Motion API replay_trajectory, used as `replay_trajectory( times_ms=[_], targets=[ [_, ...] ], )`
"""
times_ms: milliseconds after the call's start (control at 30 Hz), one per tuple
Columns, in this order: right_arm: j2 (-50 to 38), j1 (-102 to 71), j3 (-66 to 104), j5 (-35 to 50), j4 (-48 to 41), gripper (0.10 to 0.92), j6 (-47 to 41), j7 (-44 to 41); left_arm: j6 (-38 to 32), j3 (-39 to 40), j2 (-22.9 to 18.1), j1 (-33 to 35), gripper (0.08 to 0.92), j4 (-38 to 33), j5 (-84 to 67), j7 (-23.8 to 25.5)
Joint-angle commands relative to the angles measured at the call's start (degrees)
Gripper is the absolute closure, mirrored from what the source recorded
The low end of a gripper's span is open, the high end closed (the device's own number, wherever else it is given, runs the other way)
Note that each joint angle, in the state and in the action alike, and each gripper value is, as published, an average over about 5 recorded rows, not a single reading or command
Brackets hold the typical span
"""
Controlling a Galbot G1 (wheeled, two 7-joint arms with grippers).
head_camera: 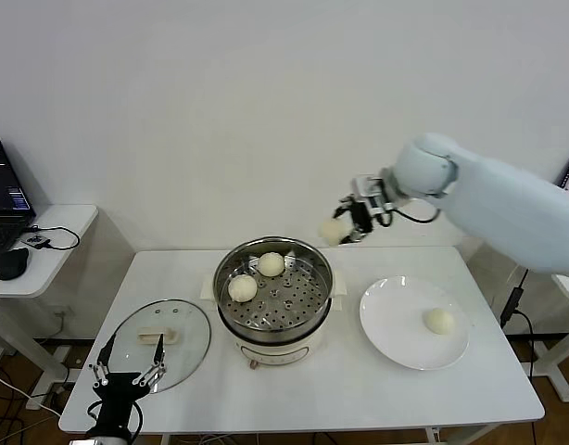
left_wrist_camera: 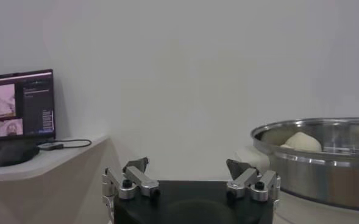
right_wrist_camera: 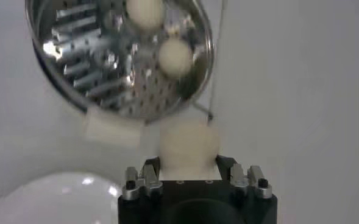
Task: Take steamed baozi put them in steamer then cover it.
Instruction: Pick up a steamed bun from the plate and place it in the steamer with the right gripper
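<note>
Risk sits mostly with the bun in the air. From the head view, the right gripper (head_camera: 347,222) is clenched on a baozi (head_camera: 332,231), held above the surface (head_camera: 294,380) behind and to the right of the steamer (head_camera: 274,292), not yet over its tray. Let go there and the bun would likely fall outside the rim or bounce off the steel edge. Two buns (head_camera: 256,276) already lie at the left and rear of the tray, so a careless drop could also land on them; the open perforated area on the right looks the safer target. A fourth bun (head_camera: 439,321) waits on the plate (head_camera: 396,320). The right arm reaches in from the right, forearm stretched, wrist angled down toward the pot. The left gripper (head_camera: 127,375) is parked high at the near left corner, just beside the glass lid (head_camera: 164,341).

Left wrist view: the left gripper (left_wrist_camera: 191,178) stands released and empty, with the steamer wall (left_wrist_camera: 325,164) off to one side and a bun (left_wrist_camera: 301,141) showing above the rim.

Right wrist view: the right gripper (right_wrist_camera: 190,170) grasps the soft bun (right_wrist_camera: 188,146) between its fingers; squeezing harder could dent it. Beyond lie the steamer tray (right_wrist_camera: 106,67) and its two buns (right_wrist_camera: 161,36).
</note>
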Motion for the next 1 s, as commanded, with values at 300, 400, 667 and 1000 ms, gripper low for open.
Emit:
replay_trajectory(
  times_ms=[300, 400, 667, 1000],
  targets=[
    [14.71, 0.41, -11.49, -2.16, -2.20, 0.433, 14.26, 2.66, -0.12, -0.71, -0.30, 0.02, 0.177, 0.17, -0.47, -0.11],
    [15.27, 0.46, -12.64, -3.97, -1.95, 0.437, 17.85, 2.05, -0.26, -0.73, -0.43, 0.09, 0.177, 0.24, -0.54, -0.17],
    [15.66, -0.05, -13.98, -11.28, -2.06, 0.439, 26.24, 1.69, -0.53, -0.63, -0.73, 0.08, 0.177, 0.57, -0.60, -0.32],
    [14.26, -0.38, -15.08, -14.38, -0.34, 0.431, 32.42, 2.13, -0.63, -0.52, -0.88, -0.05, 0.177, 0.70, -0.68, -0.41]
  ],
)
